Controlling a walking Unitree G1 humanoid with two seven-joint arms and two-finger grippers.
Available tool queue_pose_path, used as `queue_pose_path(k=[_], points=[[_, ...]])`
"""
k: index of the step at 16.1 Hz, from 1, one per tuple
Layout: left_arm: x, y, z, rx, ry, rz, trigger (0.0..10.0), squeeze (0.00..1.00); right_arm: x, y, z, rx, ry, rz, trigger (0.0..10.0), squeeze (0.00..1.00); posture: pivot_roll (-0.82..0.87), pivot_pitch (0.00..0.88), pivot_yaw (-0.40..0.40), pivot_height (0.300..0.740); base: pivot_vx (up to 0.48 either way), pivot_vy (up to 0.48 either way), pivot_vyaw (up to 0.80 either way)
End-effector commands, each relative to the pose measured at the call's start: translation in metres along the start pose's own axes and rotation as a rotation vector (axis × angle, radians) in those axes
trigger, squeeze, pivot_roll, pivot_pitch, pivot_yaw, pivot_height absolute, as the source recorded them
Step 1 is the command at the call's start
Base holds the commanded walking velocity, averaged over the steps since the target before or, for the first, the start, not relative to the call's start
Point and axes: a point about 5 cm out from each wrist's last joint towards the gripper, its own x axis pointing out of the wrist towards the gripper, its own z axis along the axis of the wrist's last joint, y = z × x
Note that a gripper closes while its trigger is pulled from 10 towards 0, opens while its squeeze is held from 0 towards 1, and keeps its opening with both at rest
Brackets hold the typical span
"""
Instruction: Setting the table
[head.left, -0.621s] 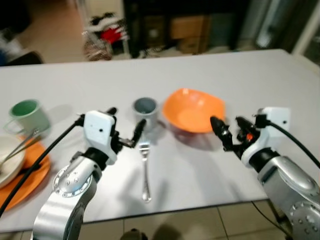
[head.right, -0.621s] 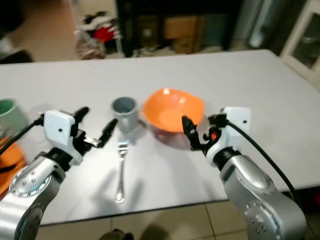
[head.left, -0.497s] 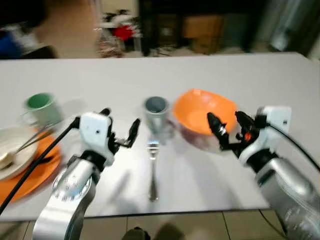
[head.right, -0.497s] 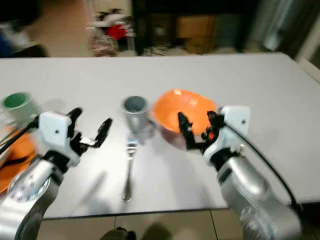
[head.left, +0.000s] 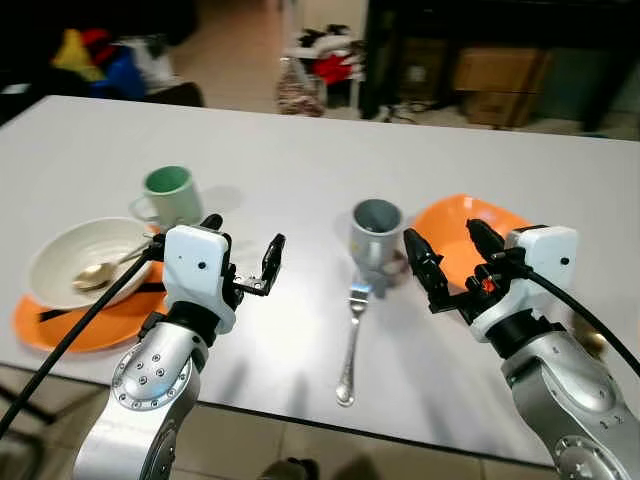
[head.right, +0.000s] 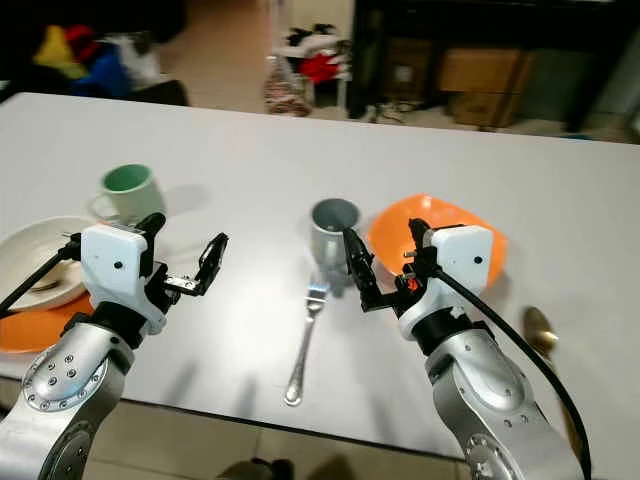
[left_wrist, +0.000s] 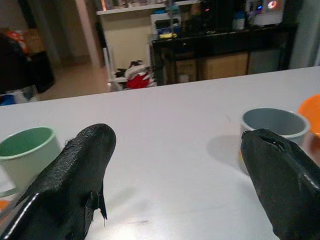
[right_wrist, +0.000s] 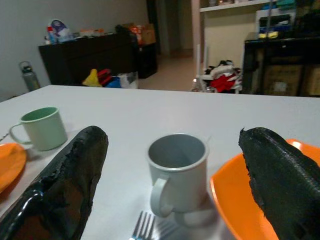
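I hold both grippers spread wide and empty above the surface (head.left: 300, 180), and the fork (head.left: 350, 335) lies between them, handle toward me, tines toward the grey mug (head.left: 377, 232), nearer my right gripper (head.left: 440, 262) than my left gripper (head.left: 245, 258).

Your left gripper (head.left: 243, 255) is raised in front of you on its bent silver arm, its two black fingers (left_wrist: 75, 185) spread wide with nothing between them. Your right gripper (head.left: 448, 258) is up at about the same height (mirroring the left), its fingers (right_wrist: 274, 170) likewise parted and empty, both pointing forward.
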Motion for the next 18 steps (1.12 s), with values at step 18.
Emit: queue_pose_path(k=[18], points=[[-0.0012,-0.0036,0.0082,0.012,-0.007,-0.006,10.0,0.0,0.0053,0.0065,0.0023,0.02,-0.031,0.032,10.0,1.0,0.12,0.0,0.028,0.74,0.0,0.0,0.78]])
